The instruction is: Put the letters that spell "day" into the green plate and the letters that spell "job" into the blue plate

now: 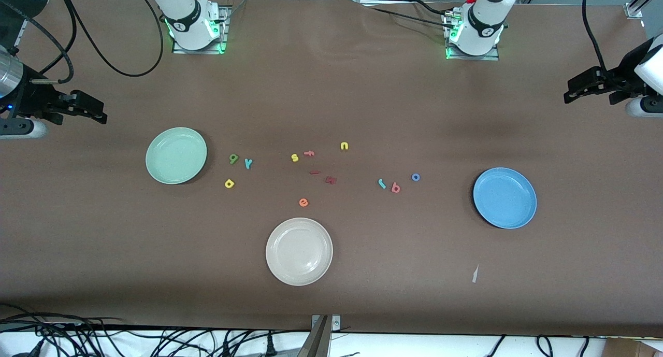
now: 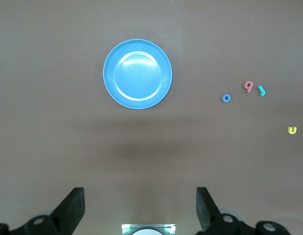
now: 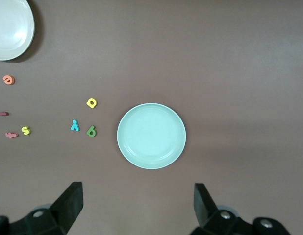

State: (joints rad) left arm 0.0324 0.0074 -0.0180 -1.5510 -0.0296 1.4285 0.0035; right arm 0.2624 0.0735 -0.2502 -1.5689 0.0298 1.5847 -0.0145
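Note:
The green plate point(image 1: 176, 155) point(image 3: 151, 135) lies toward the right arm's end of the table. Beside it lie the green "g" point(image 1: 233, 159) point(image 3: 91, 131), teal "y" point(image 1: 248, 163) point(image 3: 75, 125) and yellow "d" point(image 1: 229, 183) point(image 3: 91, 103). Toward the left arm's end sits the blue plate point(image 1: 504, 197) point(image 2: 137, 73), with the teal "j" point(image 1: 382, 183) point(image 2: 261, 90), salmon "b" point(image 1: 395, 187) point(image 2: 248, 86) and blue "o" point(image 1: 415, 177) point(image 2: 226, 98) beside it. My right gripper point(image 1: 96, 113) point(image 3: 138, 191) and left gripper point(image 1: 571, 94) point(image 2: 140, 196) hang open and empty over bare table at their own ends.
A cream-white plate point(image 1: 299, 251) sits nearest the front camera, mid-table. Between the two letter groups lie a yellow "s" point(image 1: 294, 157), a salmon letter point(image 1: 309, 153), a yellow "n" point(image 1: 344, 146), two dark red letters point(image 1: 331, 180) and an orange "e" point(image 1: 303, 202).

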